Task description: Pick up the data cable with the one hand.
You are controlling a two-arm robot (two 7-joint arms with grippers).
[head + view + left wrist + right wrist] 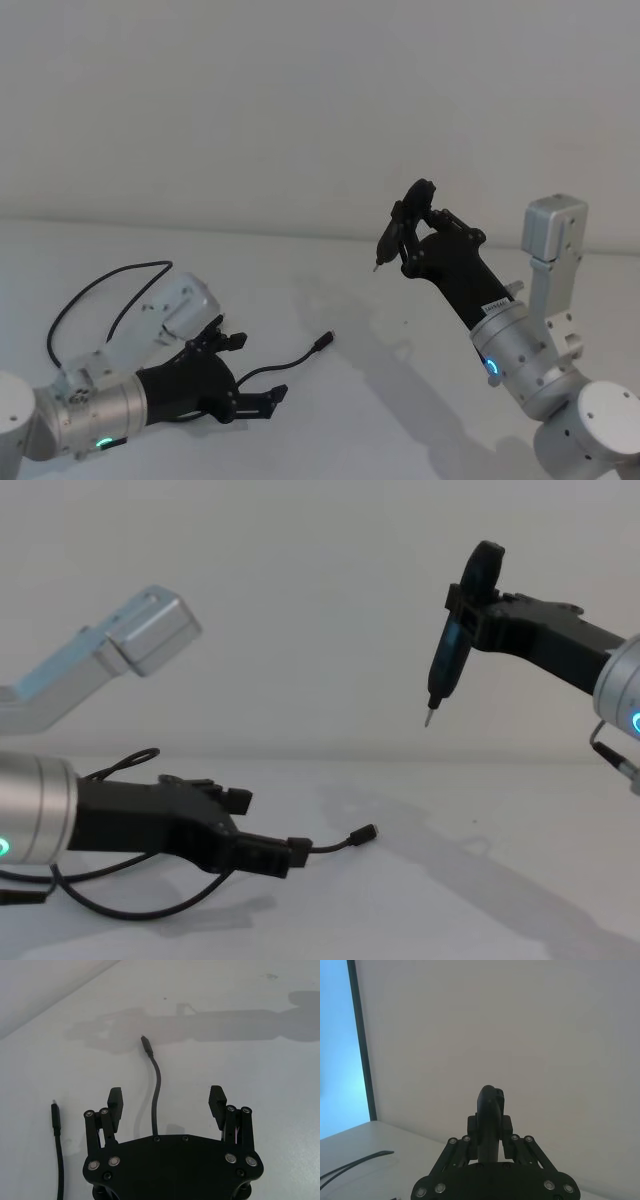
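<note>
Found L gripper [252, 370] low over table [400, 420], left side, green ring on wrist, jaws spread wide w/ nothing clamped. Checked wrist cam [166, 1100]: saw fingers [115, 1101] well apart, clear gap either side of the cord, no pad contact. Couldn't tell if fingertips touched tabletop. Got same read from chest cam [268, 828]: reached fwd, low, open. Noted black wire loop [100, 288] arcing up behind L wrist.

Spotted data cable [308, 350] on the table: thin black flexible cord, gentle S-bend, small dark plug [325, 340] on the end. Traced it in wrist cam [158, 1085] from under the palm, out between the open fingers, to plug [145, 1042] just past fingertips. Read long axis of that stretch as roughly in line w/ gripper's reach. Saw plug pointed away from palm, toward table centre and the right side in head cam. Matched in chest cam [335, 845]: ran right from fingertips to plug [367, 832]. Picked out second plug [54, 1110] just outside one finger, pointed same general way. Couldn't follow cord between the two ends, hidden under arm.

Found R gripper [408, 222] raised well above table at right, blue ring on wrist, closed on pen-shaped tool [385, 245], tip angled down, well apart from cable.
</note>
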